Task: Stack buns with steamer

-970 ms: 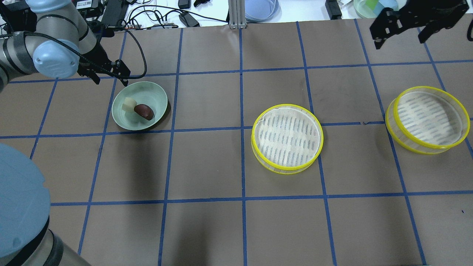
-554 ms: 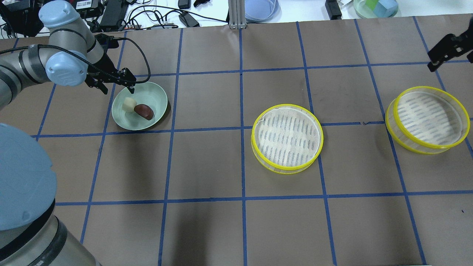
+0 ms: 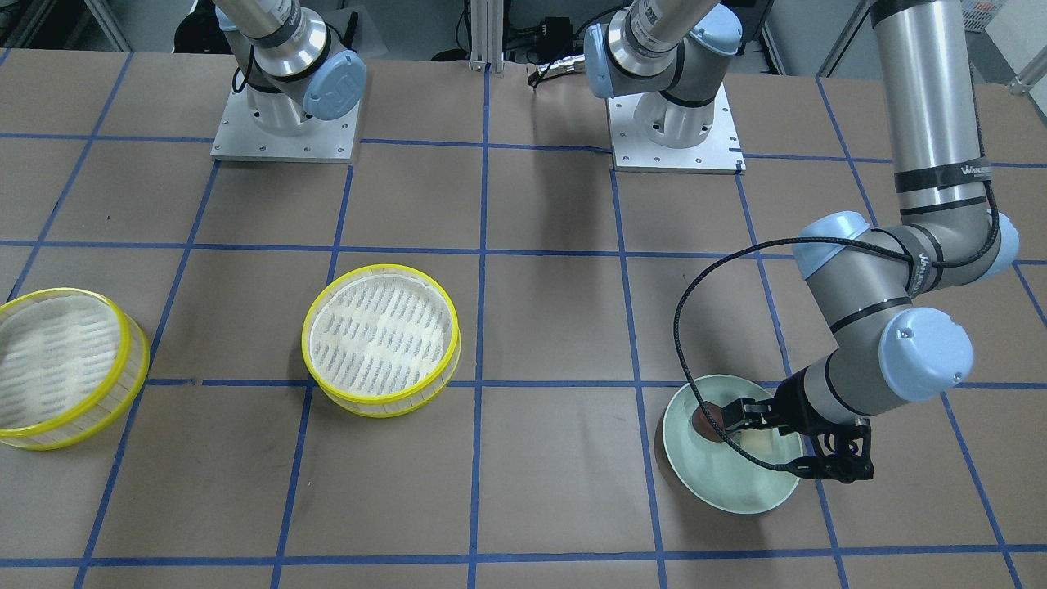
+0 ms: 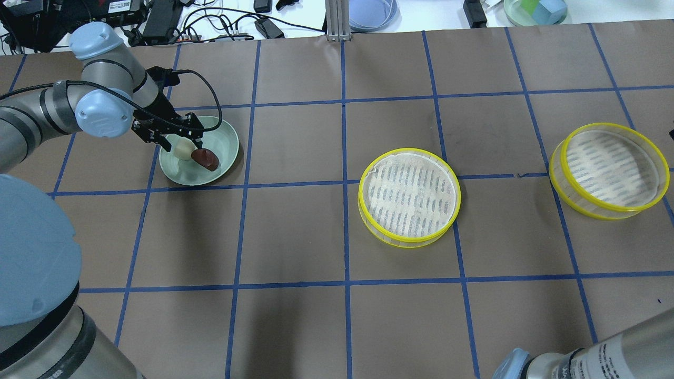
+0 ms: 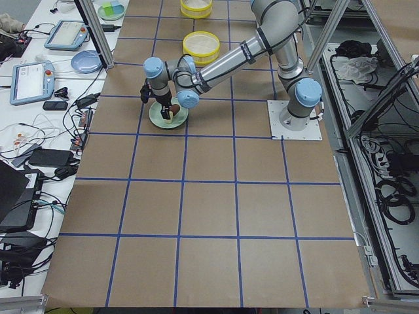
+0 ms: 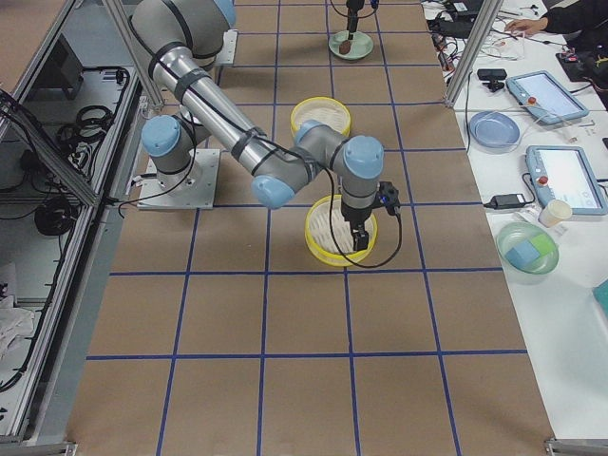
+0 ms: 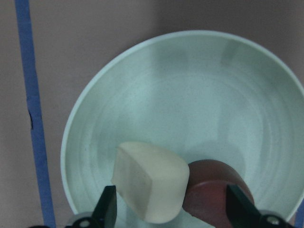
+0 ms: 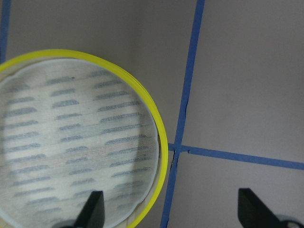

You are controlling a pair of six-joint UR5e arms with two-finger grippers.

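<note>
The cream-white bun point(image 4: 182, 151) and the reddish-brown bun point(image 4: 205, 158) lie side by side in the pale green plate point(image 4: 221, 137). My left gripper point(image 4: 176, 139) hangs open just above them. In the left wrist view its open gripper point(image 7: 175, 214) straddles the cream bun point(image 7: 149, 183) and the brown bun point(image 7: 213, 192) without touching either. One steamer tier point(image 4: 409, 197) sits mid-table, the other point(image 4: 610, 169) at the right. My right gripper point(image 8: 173, 213) is open, high above the edge of the right tier point(image 8: 71, 142), and is out of the overhead view.
Blue tape lines grid the brown table. Cables, a blue dish point(image 4: 371, 13) and a green dish point(image 4: 534, 10) lie beyond the far edge. The right arm's elbow point(image 4: 579, 363) shows at the near right corner. Both robot bases point(image 3: 282, 123) stand on the robot's side.
My left gripper has moved from behind the plate to over the two buns and come lower. My right gripper has left the overhead view at the upper right.
</note>
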